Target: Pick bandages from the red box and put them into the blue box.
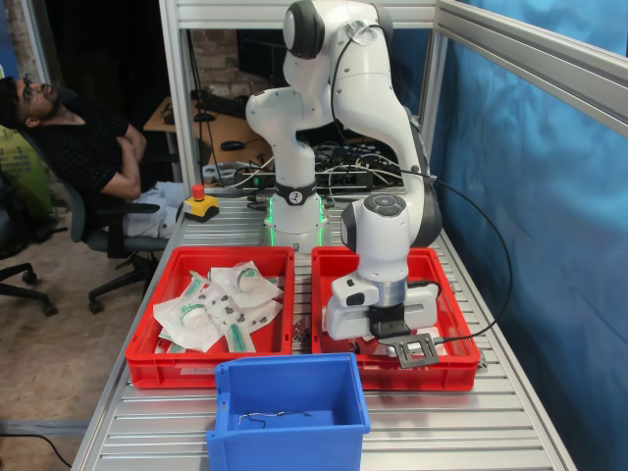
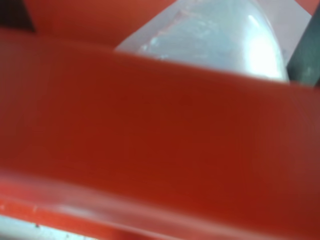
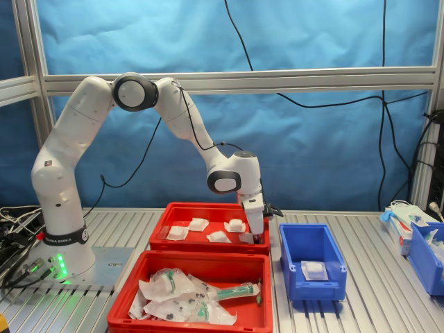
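The red box (image 3: 208, 206) holds several white bandages, such as one at its middle (image 3: 219, 236). My gripper (image 3: 255, 234) is lowered into the end of this box nearest the blue box (image 3: 288, 267), right at a bandage (image 3: 245, 238). In the first exterior view the hand (image 1: 378, 314) hides the fingertips behind the red box's front wall (image 1: 446, 368). The wrist view shows a blurred red wall (image 2: 150, 135), a white bandage (image 2: 215, 40) very close, and two dark fingers (image 2: 306, 55). One bandage (image 3: 313, 269) lies in the blue box, which also shows in the first exterior view (image 1: 289, 412).
A second red tray (image 3: 125, 291) with clear green-printed pouches (image 3: 187, 288) stands beside the red box; it also shows in the first exterior view (image 1: 211, 368). Another blue bin (image 3: 423, 253) and a white carton (image 3: 402, 222) stand at the second exterior view's right. A seated person (image 1: 88, 147) and an emergency stop (image 1: 199, 204) are at the table's left in the first exterior view.
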Tool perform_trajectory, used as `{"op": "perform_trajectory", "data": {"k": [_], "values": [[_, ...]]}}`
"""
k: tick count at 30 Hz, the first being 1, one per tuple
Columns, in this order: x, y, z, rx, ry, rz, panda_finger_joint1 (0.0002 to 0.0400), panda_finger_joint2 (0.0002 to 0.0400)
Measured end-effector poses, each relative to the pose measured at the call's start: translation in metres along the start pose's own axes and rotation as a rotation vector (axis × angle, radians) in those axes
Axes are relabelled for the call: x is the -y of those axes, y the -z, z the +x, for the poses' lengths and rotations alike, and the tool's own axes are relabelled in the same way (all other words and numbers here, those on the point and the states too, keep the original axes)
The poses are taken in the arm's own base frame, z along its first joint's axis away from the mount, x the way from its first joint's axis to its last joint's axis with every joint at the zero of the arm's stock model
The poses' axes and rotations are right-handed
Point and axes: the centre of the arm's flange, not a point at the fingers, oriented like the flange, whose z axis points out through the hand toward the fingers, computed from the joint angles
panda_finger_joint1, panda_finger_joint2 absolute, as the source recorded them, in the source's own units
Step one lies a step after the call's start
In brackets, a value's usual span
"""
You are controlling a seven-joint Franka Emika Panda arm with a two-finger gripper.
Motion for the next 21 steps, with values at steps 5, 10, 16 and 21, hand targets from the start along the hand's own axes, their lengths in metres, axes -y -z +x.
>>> {"op": "perform_trajectory", "data": {"k": [5,10,16,21], "values": [[0.0019,-0.0009,-0.0004,-0.001,0.003,0.001,0.0400,0.0400],[0.0033,-0.0005,0.0001,-0.002,0.004,0.003,0.0400,0.0400],[0.0049,-0.0006,-0.0003,-0.003,0.006,0.004,0.0400,0.0400],[0.0084,-0.0006,-0.0030,-0.003,0.013,0.006,0.0342,0.0342]]}}
